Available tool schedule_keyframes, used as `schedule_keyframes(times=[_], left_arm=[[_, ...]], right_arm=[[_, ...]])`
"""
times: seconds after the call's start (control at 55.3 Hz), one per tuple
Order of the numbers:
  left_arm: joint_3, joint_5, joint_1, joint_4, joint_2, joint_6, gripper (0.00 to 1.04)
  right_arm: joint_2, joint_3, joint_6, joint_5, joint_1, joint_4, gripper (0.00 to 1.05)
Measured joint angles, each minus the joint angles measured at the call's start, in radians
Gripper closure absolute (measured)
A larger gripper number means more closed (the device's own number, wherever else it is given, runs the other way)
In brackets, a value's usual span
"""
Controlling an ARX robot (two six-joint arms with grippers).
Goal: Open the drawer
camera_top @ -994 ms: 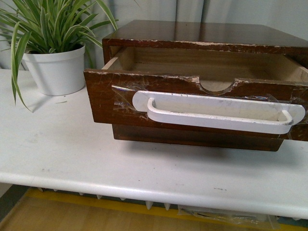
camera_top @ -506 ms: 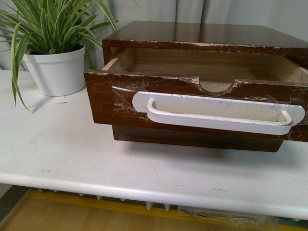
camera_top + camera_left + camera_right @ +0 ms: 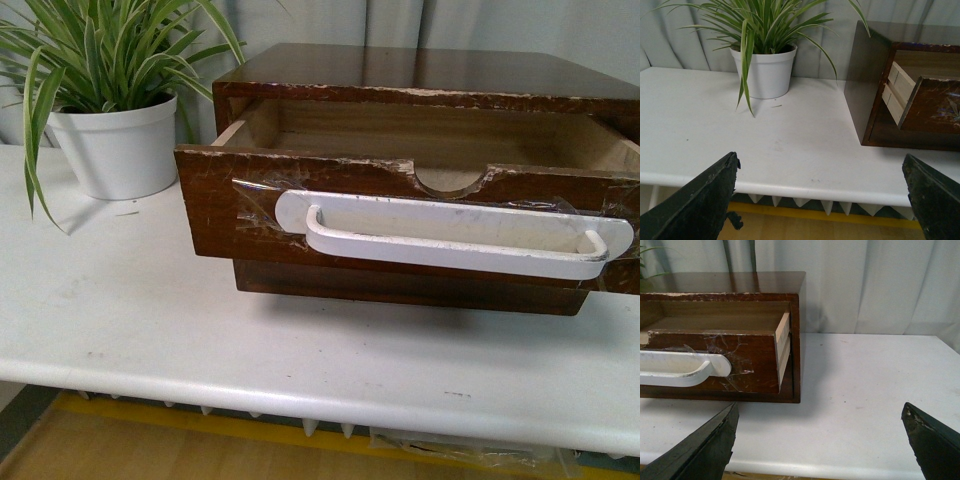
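Jutting from its cabinet on the desk, drawer stood pulled open, white handle forward, left tool and right tool both spread, gripping nothing, plant beside.

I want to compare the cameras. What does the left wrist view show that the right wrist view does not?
Only the left wrist view shows the plant's pot, the cabinet's plant-side outer wall and the open left tool. Only the right wrist view shows the drawer's white handle, the tape beside it and the open right tool. Both show the pulled-out drawer and the white table.
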Motion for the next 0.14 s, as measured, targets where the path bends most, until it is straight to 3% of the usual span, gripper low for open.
schedule_keyframes(times=[0.145], left_arm=[[0.0, 0.0, 0.0, 0.0, 0.0, 0.0, 0.06]], right_arm=[[0.0, 0.0, 0.0, 0.0, 0.0, 0.0, 0.09]])
